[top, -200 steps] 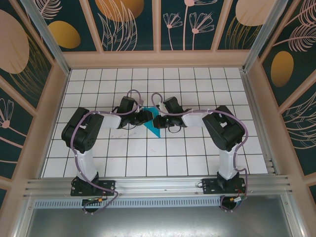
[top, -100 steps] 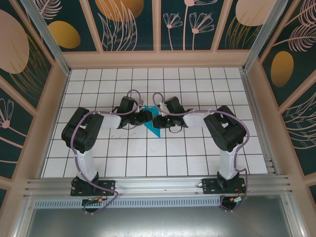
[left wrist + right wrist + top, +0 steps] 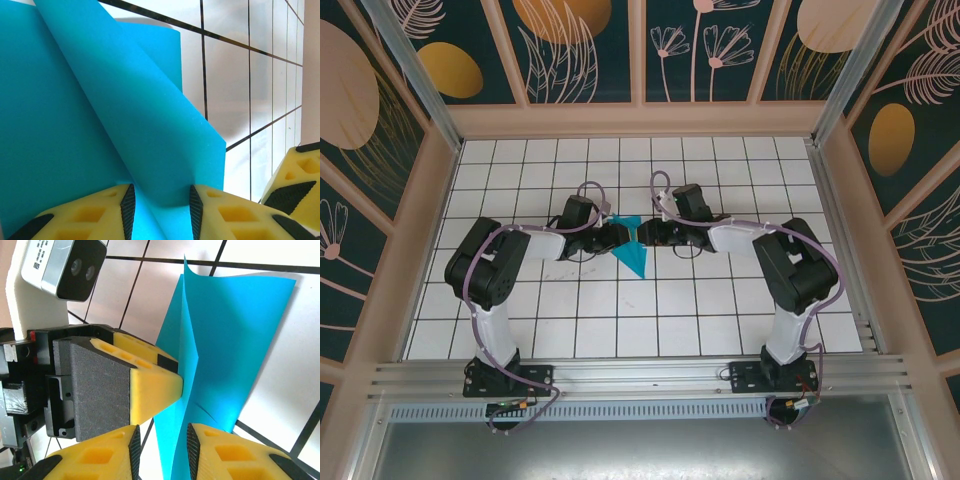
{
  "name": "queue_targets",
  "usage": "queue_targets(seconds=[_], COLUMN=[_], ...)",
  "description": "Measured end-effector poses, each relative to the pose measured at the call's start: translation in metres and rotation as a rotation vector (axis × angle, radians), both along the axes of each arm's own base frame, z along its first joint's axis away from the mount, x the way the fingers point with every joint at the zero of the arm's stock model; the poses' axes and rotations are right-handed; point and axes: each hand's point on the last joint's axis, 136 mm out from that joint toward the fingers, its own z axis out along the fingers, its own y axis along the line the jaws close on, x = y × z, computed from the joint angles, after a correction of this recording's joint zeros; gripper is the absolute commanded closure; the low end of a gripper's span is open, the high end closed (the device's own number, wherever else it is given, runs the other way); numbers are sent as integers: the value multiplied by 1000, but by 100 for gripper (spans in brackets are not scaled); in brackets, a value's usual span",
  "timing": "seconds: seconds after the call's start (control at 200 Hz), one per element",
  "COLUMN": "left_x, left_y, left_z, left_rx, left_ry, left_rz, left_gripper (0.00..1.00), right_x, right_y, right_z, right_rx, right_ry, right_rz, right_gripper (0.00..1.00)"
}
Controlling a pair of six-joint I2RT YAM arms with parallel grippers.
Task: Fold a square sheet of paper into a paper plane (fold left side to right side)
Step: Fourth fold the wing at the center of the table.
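Our left gripper (image 3: pixel 160 200) reaches, parted, to the cyan sheet (image 3: pixel 60 125) mid-table from nine o'clock, the right gripper (image 3: pixel 161 440) parted around it at three o'clock; we fear the uncreased flap springs back.

The sheet of paper (image 3: pixel 75 125) looks smooth and matt, the left gripper's (image 3: pixel 160 205) fingers (image 3: pixel 240 215) hollowed yellow plastic.

Lab cell: gridded table (image 3: pixel 700 330), aluminium rail (image 3: pixel 640 378)

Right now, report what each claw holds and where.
Left claw holds nothing, parted at the cyan paper's raised fold; right claw stands open around an edge, gripping nothing.
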Motion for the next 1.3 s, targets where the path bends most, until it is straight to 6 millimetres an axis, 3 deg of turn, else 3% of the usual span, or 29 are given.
queue_targets(seconds=[0.43,0.856,1.301], left_x=[0,0,0], left_y=[0,0,0], left_z=[0,0,0], left_rx=[0,0,2], left_ry=[0,0,-1], left_rz=[0,1,2], left_gripper=[62,62,62], right_x=[5,6,11], right_y=[10,10,1], right_z=[-22,-34,-44], right_rx=[18,1,-64], right_ry=[89,113,115], right_rz=[-12,-16,-59], right_gripper=[71,100,100])
